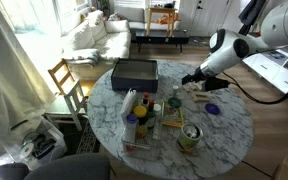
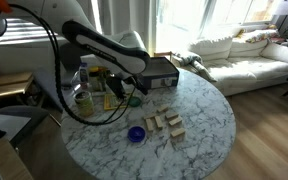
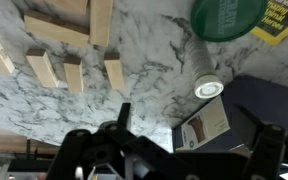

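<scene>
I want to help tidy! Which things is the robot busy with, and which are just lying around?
In use: open tool, small bottle nearest it.
Lying about: black box, blue dish, other bottles, tin can, sofa.

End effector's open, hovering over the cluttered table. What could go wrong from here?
1. The wooden blocks lie close together. If the open end effector comes down among them, it may shove the neighbours rather than straddle a single block.
2. In the wrist view a white bottle sits close beside the blocks. A sideways move lower down could well knock it.
</scene>
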`<state>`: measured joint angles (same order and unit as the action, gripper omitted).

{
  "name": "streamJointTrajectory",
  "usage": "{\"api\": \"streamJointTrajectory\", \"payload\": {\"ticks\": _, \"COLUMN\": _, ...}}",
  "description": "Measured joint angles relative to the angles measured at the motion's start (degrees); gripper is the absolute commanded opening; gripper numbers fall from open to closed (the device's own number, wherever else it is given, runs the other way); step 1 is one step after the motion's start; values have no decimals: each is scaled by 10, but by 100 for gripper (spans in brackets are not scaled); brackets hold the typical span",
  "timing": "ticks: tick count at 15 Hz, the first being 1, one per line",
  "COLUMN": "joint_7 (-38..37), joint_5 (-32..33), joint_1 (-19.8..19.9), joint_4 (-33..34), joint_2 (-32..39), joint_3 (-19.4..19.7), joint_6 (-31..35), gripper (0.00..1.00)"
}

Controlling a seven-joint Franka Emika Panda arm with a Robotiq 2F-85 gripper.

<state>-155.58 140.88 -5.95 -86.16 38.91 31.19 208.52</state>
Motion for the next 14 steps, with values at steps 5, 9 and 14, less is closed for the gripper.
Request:
{"api": "streamJointTrajectory", "payload": {"ticks": 5, "joint_7": -4, "joint_5": -63, "joint_1": -107, "joint_4": 98, "joint_2": 88, "joint_3": 141, "joint_6": 135, "gripper": 100}}
{"api": "streamJointTrajectory", "payload": {"ticks": 9, "joint_7": 2, "joint_5": -79, "joint_1": -118, "joint_4": 126, "joint_2": 117, "joint_3": 159, "joint_6": 153, "gripper": 100}}
{"api": "streamJointTrajectory", "payload": {"ticks": 14, "joint_7": 3, "joint_5": -79, "joint_1": -114, "joint_4": 127, "joint_2": 114, "joint_3": 157, "joint_6": 154, "gripper": 100}}
